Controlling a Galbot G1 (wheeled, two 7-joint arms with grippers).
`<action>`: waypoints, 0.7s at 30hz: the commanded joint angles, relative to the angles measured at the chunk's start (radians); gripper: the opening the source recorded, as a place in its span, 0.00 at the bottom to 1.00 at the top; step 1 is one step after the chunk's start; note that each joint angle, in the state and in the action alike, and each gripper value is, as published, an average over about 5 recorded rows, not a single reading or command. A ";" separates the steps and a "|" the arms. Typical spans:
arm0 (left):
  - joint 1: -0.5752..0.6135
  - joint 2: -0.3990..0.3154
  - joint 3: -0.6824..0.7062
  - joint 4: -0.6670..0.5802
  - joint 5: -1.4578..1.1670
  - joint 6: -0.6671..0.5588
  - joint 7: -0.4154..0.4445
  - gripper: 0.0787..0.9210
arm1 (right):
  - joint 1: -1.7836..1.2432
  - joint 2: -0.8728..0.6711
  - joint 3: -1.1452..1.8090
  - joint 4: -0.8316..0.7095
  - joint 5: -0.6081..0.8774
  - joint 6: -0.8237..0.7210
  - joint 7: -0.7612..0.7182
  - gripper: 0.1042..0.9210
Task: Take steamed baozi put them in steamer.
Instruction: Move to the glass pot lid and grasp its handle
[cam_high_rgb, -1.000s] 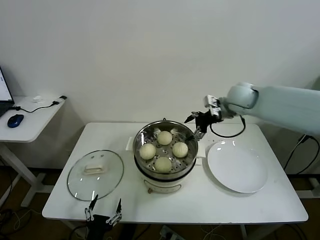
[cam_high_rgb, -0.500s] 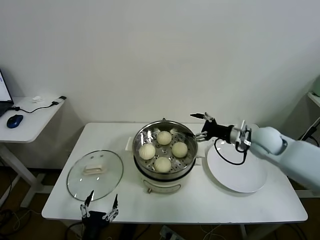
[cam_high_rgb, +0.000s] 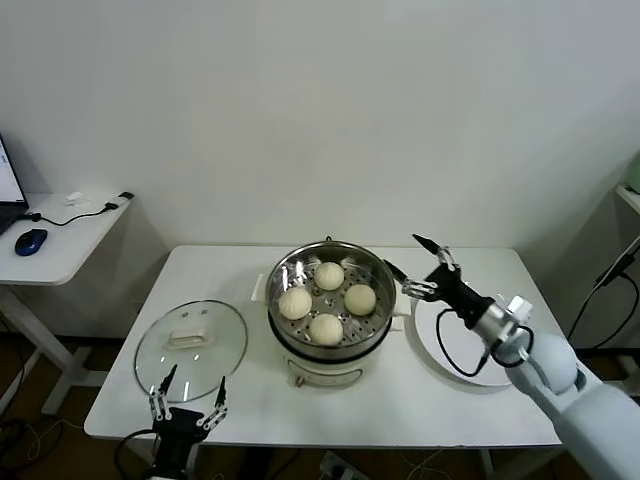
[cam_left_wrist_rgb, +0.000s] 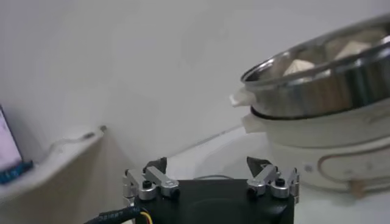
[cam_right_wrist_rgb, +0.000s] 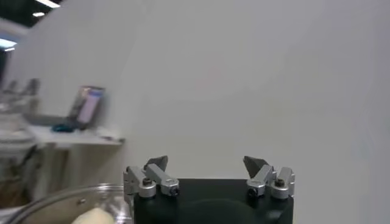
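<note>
Several cream-white baozi (cam_high_rgb: 327, 328) lie on the perforated tray inside the steel steamer (cam_high_rgb: 300, 352) at the table's centre. The steamer (cam_left_wrist_rgb: 317, 103) also shows in the left wrist view, with baozi tops above its rim. My right gripper (cam_high_rgb: 422, 268) is open and empty, raised just right of the steamer's rim over the plate's edge. In its wrist view the right gripper (cam_right_wrist_rgb: 206, 163) points at the wall, with one baozi (cam_right_wrist_rgb: 97, 215) low in the corner. My left gripper (cam_high_rgb: 187, 390) is open and empty above the table's front edge; in its wrist view the left gripper (cam_left_wrist_rgb: 207, 164) faces the steamer.
A flat white plate (cam_high_rgb: 455, 350) lies right of the steamer. A round glass lid (cam_high_rgb: 191, 345) with a white handle lies left of it. A side desk (cam_high_rgb: 60, 235) with a blue mouse and cables stands at the far left.
My right arm has swung up and back toward me, its gripper moving from the steamer's far right rim to above the plate's edge. My left gripper has risen a little at the front edge.
</note>
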 joint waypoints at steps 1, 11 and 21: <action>-0.101 0.018 -0.086 0.043 0.795 0.015 -0.034 0.88 | -0.391 0.245 0.412 0.038 -0.068 0.024 0.014 0.88; -0.278 0.055 -0.048 0.298 1.049 0.079 -0.154 0.88 | -0.423 0.302 0.431 0.023 -0.107 0.013 0.017 0.88; -0.459 0.070 -0.022 0.538 1.067 0.111 -0.196 0.88 | -0.418 0.340 0.442 -0.025 -0.158 0.009 0.017 0.88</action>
